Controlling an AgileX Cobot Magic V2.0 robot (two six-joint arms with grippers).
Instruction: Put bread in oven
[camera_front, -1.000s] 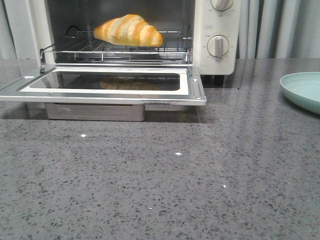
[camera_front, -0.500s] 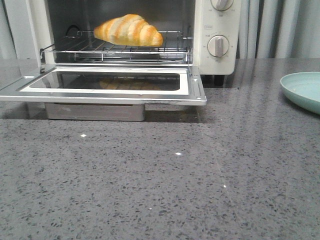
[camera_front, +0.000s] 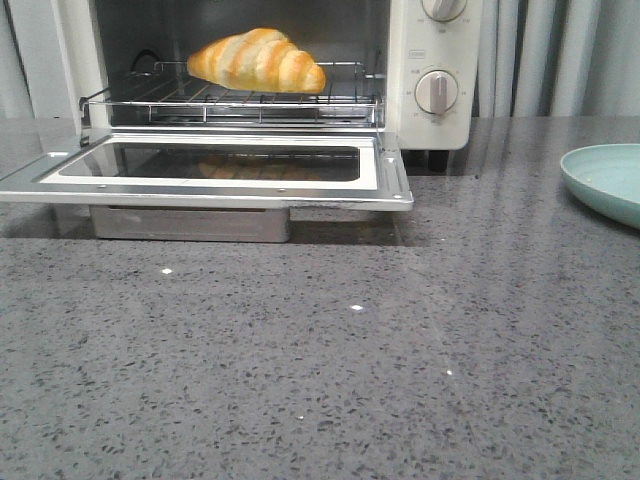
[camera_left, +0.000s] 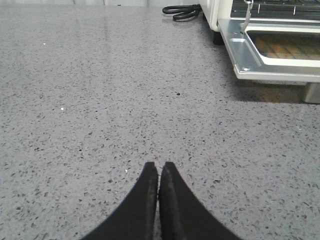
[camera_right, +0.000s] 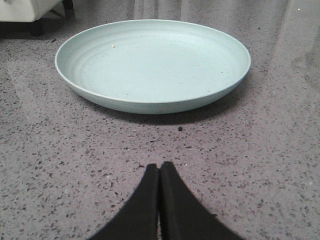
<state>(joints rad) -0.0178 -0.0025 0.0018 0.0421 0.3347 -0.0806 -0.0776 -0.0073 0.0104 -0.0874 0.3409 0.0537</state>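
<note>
Bread (camera_front: 256, 61), glossy golden-orange w/ cream stripes, lies on the wire rack (camera_front: 230, 100) inside the cream-white oven (camera_front: 425, 75), long axis running left-right, tapered ends to either side. Glass-windowed door (camera_front: 215, 168) hangs open, flat over the speckled grey tabletop (camera_front: 330, 360). My left claw (camera_left: 159, 172) is pinched together, empty, low over the stone near the door's corner, well apart from the bread. My right claw (camera_right: 159, 172) (also together, empty) faces the smooth pale green plate (camera_right: 152, 65).
</note>
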